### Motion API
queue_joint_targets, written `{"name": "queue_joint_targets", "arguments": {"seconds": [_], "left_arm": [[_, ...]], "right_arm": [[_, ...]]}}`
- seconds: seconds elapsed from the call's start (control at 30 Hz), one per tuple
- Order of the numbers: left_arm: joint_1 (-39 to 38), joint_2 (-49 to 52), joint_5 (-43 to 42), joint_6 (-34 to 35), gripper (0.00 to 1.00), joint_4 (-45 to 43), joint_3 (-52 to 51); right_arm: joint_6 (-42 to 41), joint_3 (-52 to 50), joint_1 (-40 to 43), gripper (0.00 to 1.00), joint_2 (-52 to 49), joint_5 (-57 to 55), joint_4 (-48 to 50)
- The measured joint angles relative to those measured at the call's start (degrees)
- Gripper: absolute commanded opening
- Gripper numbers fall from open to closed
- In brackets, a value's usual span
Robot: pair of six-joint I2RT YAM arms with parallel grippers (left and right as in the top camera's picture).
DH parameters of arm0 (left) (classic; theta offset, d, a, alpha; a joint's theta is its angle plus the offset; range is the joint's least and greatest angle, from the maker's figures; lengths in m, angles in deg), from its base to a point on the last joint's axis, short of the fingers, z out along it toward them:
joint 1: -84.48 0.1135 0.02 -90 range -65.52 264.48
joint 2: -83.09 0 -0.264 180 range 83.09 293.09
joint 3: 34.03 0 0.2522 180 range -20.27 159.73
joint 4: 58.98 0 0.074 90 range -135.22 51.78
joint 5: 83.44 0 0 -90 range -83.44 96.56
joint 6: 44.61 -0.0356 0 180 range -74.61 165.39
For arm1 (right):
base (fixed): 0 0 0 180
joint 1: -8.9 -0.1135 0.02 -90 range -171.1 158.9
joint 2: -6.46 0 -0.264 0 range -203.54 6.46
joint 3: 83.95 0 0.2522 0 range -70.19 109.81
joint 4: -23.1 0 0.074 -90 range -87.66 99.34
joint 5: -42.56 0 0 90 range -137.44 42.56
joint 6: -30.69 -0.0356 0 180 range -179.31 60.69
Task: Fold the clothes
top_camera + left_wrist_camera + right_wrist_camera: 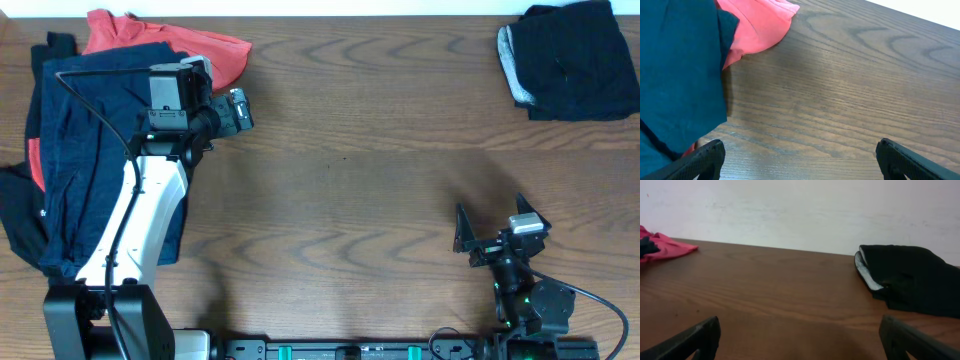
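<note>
A folded black garment [575,58] with a pale grey-white lining at its left edge lies at the far right corner; it also shows in the right wrist view [907,277]. A pile of clothes lies at the left: a navy garment [85,150] on top, a coral-red one [205,48] behind, black cloth [18,215] beneath. My left gripper [238,110] is open and empty over bare wood just right of the pile; the navy [680,70] and coral-red [757,27] cloth show in its view. My right gripper [497,226] is open and empty near the front right.
The wooden table [370,170] runs between the pile and the folded garment. A pale wall [800,210] stands behind the far edge. The left arm's white link [140,220] lies over the navy garment.
</note>
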Motion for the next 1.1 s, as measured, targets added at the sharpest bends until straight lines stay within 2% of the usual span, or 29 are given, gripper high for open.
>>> {"name": "queue_joint_targets", "arguments": {"seconds": [0.5,0.77,0.93,1.1], "left_arm": [[0.0,0.0,0.0,0.0,0.98,0.0,0.0],[0.0,-0.2,0.4,0.0,0.98,2.8,-0.9],[0.0,-5.7,0.7,-0.2,0.98,-9.1,-11.4],[0.0,-19.0,0.5,-1.8,0.98,-20.8,-27.6]], "right_arm": [[0.0,0.0,0.0,0.99,0.0,0.0,0.0],[0.0,0.0,0.0,0.99,0.0,0.0,0.0],[0.0,0.0,0.0,0.99,0.0,0.0,0.0],[0.0,0.0,0.0,0.99,0.0,0.0,0.0]]}}
